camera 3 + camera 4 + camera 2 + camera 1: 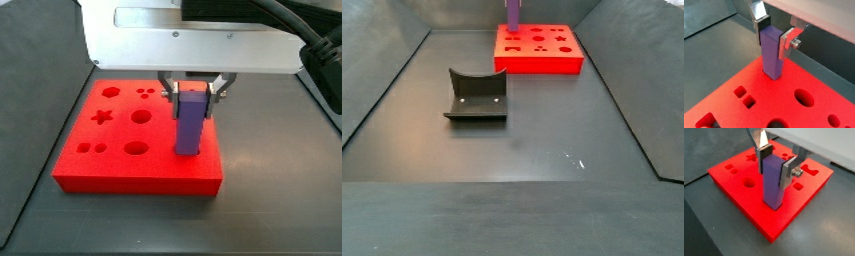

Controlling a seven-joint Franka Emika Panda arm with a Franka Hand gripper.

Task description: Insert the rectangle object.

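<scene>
The rectangle object [773,183], a slim purple-blue block, stands upright on the red board [751,213] near one edge. Its lower end meets the board's top; I cannot tell how deep it sits. My gripper [774,170] is above the board, shut on the block's upper end, with a dark pad on one side and a silver plate on the other. Both wrist views show this; the block [771,52], gripper [773,39] and board [764,95] also show here. In a side view the gripper [194,92] holds the block [191,125] over the board's [134,175] near right part.
The board has star, round and square holes [138,117]. In a side view the red board [539,62] lies at the far end of the dark floor with the block [513,12] rising from it. A dark grey curved holder [476,97] stands mid-floor. Sloping dark walls [382,90] enclose the floor.
</scene>
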